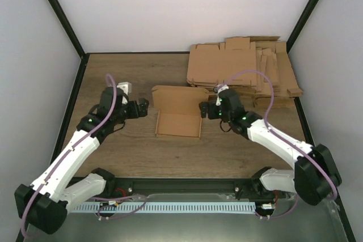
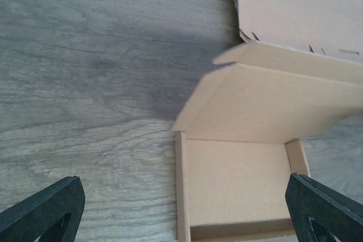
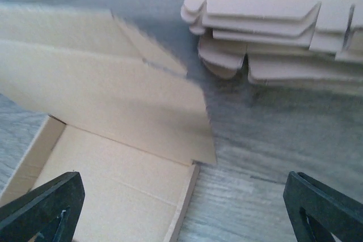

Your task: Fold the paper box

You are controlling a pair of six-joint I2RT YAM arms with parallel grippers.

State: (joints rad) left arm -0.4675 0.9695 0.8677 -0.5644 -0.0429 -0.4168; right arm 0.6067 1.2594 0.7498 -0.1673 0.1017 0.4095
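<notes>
Between both arms — paper box, shallow tray, lid raised.

Table: I see a wood-grain top.
Middle: paper box, tray formed, lid raised.
Far right: pile of flat blanks.

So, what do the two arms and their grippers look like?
The left arm and the right arm have white links with black joints. A purple cable loops along each. The left gripper and the right gripper are black, with pointed, wedge-shaped fingers. A small green light glows on the right arm.
</notes>
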